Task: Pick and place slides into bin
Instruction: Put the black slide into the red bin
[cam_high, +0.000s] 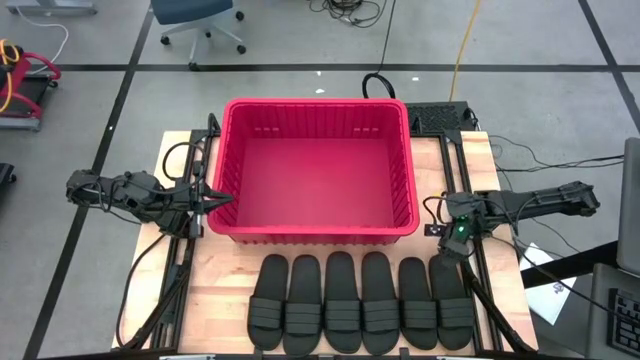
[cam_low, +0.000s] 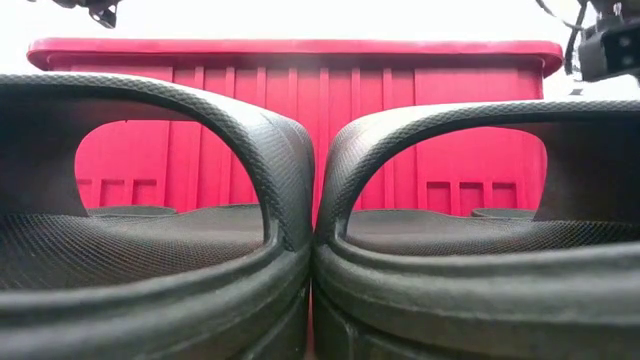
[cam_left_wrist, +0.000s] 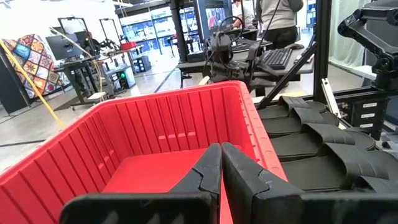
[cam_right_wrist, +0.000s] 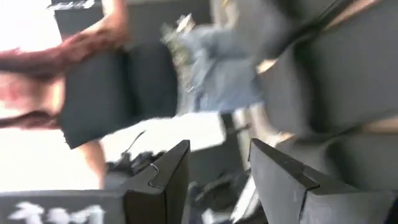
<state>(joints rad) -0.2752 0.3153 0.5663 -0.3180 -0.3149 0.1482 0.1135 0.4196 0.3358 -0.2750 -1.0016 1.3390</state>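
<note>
Empty bin (cam_high: 318, 165); six slides (cam_high: 360, 300) remain on the bench (cam_high: 215, 275); left gripper (cam_high: 205, 200) jaws closed, right gripper (cam_high: 443, 250) jaws part open, holding nothing.

We take this for a robotics lab or workshop: beyond the red bin (cam_left_wrist: 168, 134) we see workbenches (cam_left_wrist: 93, 68) crowded with equipment and cables, a keyboard (cam_left_wrist: 277, 58) nearby, a grey tiled floor (cam_high: 100, 100) and a wheeled office chair (cam_high: 200, 25).
</note>
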